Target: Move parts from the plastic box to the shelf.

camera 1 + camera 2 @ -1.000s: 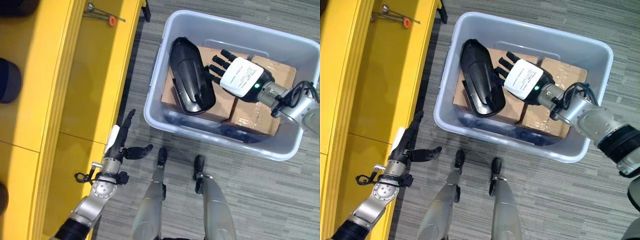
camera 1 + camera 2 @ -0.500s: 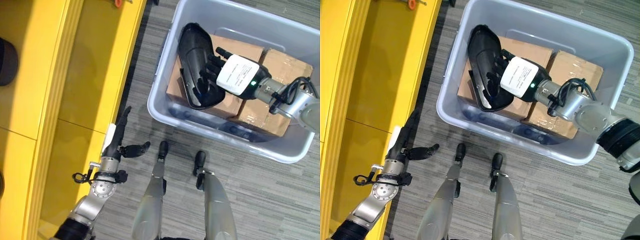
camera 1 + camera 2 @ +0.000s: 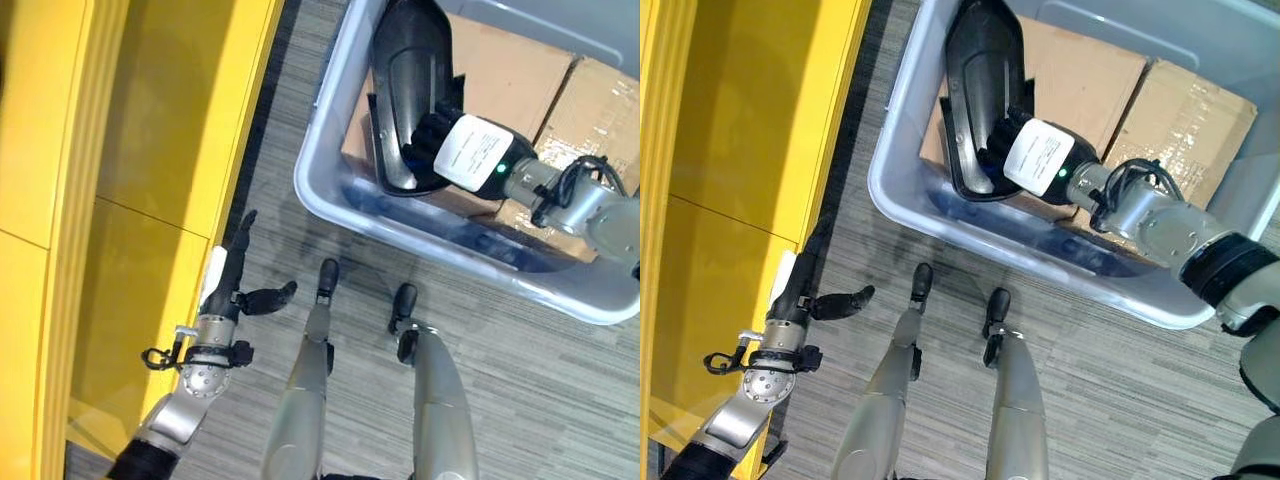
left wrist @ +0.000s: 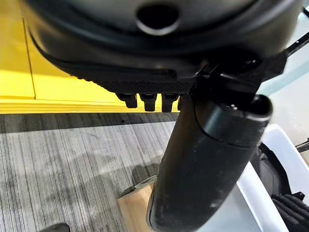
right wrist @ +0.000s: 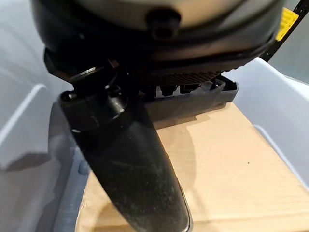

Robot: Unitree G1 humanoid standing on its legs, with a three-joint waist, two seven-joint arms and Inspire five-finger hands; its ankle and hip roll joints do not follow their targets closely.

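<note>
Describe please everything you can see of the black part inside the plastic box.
The black part is a long, glossy, curved shell, like moulded plastic, with a raised rim along its edge. It lies in the grey plastic box, resting across a brown cardboard carton, near the box wall that faces the yellow shelf. The right hand has its open fingers at the part's nearer end.

we see black part (image 3: 405, 85): glossy, elongated; lying on cardboard boxes (image 3: 505, 70) | in grey plastic box (image 3: 330, 190)
</note>
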